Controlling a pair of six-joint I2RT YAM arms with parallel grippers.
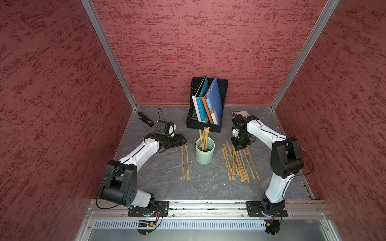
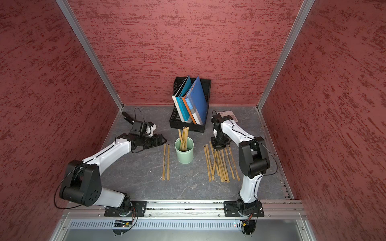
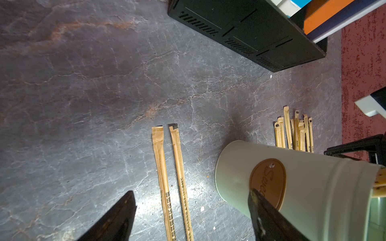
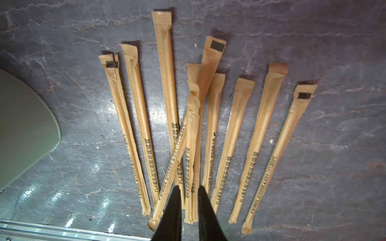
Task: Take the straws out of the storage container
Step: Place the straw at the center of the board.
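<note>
Left arm: elbow up near the front rail, forearm reaching inward. The left gripper [image 1: 182, 141] lies roughly level and low over the table [image 1: 158, 187], aimed at the storage container [image 1: 205, 154]. Its jaws are spread wide with nothing between them. In the left wrist view one finger [image 3: 269, 217] crosses in front of the container wall; can't tell if it touches.

Right arm: forearm reaches back, wrist bent down. The right gripper [image 1: 240, 148] points straight down at the far end of the straw pile [image 1: 240, 164]. Its jaws are parted by a narrow gap and show no grip on a straw.

The container stands upright mid-table with a few straws [image 1: 203, 137] leaning inside. Two more straws [image 1: 185, 162] lie side by side just left of it, and the pile lies to its right. A black file holder [image 1: 203, 126] stands behind the container.
</note>
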